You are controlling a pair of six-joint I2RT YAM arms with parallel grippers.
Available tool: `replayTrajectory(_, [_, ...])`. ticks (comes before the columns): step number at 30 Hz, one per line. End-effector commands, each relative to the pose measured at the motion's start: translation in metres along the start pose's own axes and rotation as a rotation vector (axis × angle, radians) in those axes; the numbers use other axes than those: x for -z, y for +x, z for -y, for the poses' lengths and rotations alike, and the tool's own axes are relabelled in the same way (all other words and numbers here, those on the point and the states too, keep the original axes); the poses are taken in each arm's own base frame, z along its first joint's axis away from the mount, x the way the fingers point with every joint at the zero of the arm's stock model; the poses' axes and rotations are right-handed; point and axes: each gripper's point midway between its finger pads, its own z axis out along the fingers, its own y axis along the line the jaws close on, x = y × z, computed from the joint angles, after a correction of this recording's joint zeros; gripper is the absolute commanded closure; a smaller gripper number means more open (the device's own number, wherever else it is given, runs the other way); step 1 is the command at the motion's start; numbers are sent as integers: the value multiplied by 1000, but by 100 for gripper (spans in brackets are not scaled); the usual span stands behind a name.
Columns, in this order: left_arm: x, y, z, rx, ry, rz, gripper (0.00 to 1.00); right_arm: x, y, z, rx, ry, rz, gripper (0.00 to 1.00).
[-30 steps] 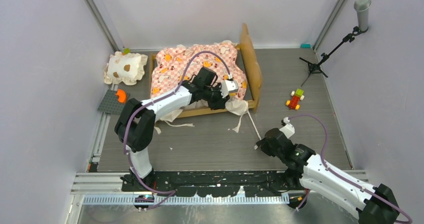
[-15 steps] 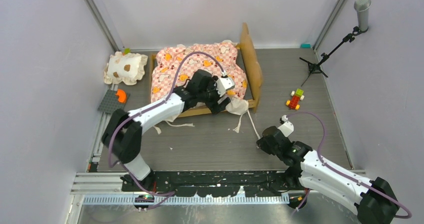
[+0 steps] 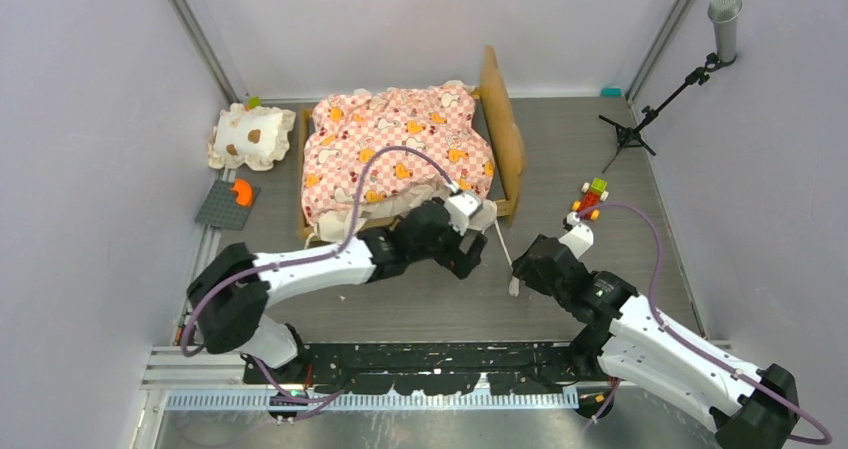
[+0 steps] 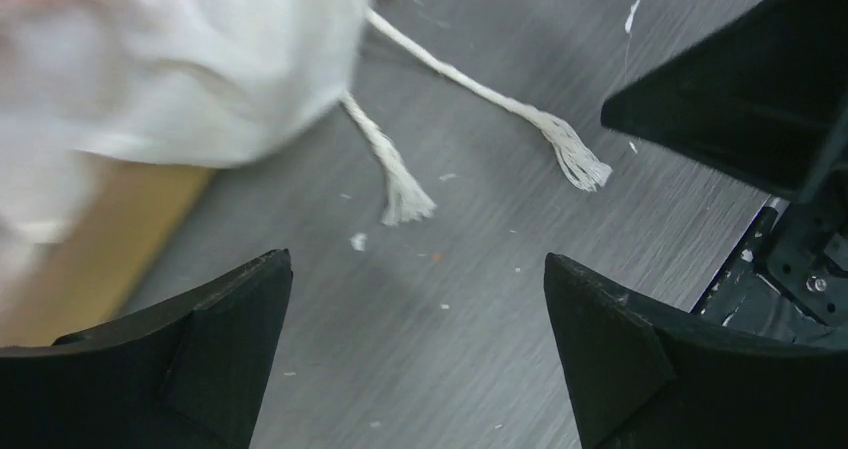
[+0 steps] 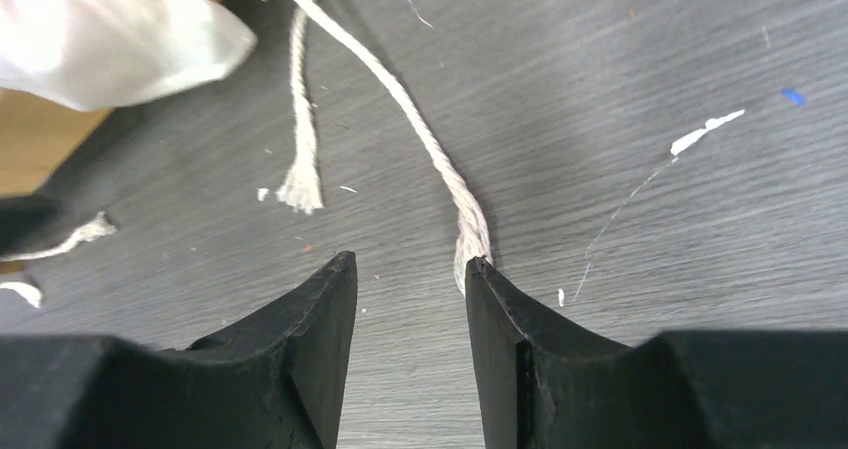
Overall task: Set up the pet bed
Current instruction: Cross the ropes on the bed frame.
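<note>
Surface: grey wood-grain table (image 3: 420, 304), lilac walls on three sides.
Far left: cream spotted pillow (image 3: 250, 136) lay on the table near the bed's foot end, not on it. A grey plate (image 3: 218, 209) with an orange piece (image 3: 241, 192) sat just in front of it.
Task thing: pet bed (image 3: 400, 154) stood at the back centre, its headboard (image 3: 500, 129) on the right side. The checkered mattress was on the frame but rumpled, and its near edge sagged over the rail.
Left claw: left gripper (image 4: 417, 261) hovered low over the table by the bed's near right corner. Its jaws were spread wide and held nothing.
Ties: two cream cords (image 5: 400, 89) trailed loose from a white cloth corner (image 4: 200, 59) onto the table.
Right claw: right gripper (image 5: 410, 259) had its jaws partly apart. The longer cord's frayed end lay on the table below the fingertips and was not pinched.
Far right: toy blocks (image 3: 591, 199) and a tripod (image 3: 650, 114), well apart from the bed.
Progress (judged): mattress was placed. Smoothing, the loose ties and probably the pillow were left to do.
</note>
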Motion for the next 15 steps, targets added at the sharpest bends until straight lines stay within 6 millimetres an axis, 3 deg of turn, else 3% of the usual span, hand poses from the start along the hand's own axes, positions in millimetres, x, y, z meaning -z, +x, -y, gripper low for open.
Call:
replayTrajectory(1, [-31,-3,12,70,-92,71,6,21,-29,-9,29,-12,81,51])
replayTrajectory(6, [-68,19,16,66,-162,35,20,36,-35,-5,-19,-53,111,51])
replayTrajectory(15, [-102,20,6,35,-263,52,21,45,-36,6,-35,-64,126,51])
